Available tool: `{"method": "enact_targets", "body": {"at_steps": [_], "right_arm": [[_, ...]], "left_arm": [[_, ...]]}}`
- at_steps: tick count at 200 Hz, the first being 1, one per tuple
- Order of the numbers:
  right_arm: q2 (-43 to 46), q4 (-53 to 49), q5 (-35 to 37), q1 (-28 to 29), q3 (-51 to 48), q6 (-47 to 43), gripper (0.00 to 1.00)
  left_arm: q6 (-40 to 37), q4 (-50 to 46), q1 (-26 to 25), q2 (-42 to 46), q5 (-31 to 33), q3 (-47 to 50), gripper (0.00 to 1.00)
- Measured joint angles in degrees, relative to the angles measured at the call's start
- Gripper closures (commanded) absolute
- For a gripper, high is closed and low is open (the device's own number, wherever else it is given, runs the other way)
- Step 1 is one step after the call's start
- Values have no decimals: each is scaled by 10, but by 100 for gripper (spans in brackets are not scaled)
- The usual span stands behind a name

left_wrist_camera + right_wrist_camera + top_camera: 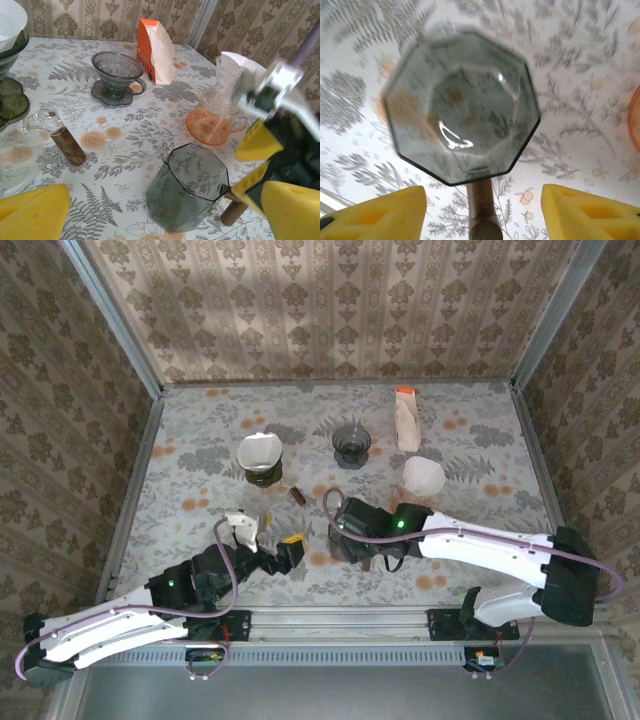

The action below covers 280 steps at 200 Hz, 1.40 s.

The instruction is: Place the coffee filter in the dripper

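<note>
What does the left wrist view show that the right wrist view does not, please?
Left wrist, not right wrist: the filter pack, a round dripper, a white filter standing in an orange-based dripper, and the right gripper seen from outside. Right wrist, not left wrist: the look straight down into the octagonal carafe, with the open right fingers either side of its wooden handle. Both: that carafe, its handle, the floral table and some orange base.
</note>
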<state>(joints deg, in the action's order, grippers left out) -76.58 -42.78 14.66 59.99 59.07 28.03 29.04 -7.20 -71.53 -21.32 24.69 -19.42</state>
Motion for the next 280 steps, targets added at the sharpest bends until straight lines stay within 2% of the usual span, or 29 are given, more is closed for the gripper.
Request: {"method": "enact_targets", "body": {"at_steps": [38,82,121,149,197,280], "right_arm": [[-35,0,4,-61,164,-41,31],[-209,6,-20,-182,314,-70,31],[-352,-26,-18,-249,384,-81,30],[-395,-57,-12,-266,408,-83,30],[-415,-86,-8,-271,442,-84,32],[-477,-114,1,-277,474,-88,41]], "left_arm": [[9,14,4,-2,0,17,0],[13,19,7,-7,-13,19,0],[14,50,8,-11,-26,24,0],[14,63,8,-16,-35,32,0],[14,69,13,-14,-40,43,0],[14,68,21,11,-44,56,0]]}}
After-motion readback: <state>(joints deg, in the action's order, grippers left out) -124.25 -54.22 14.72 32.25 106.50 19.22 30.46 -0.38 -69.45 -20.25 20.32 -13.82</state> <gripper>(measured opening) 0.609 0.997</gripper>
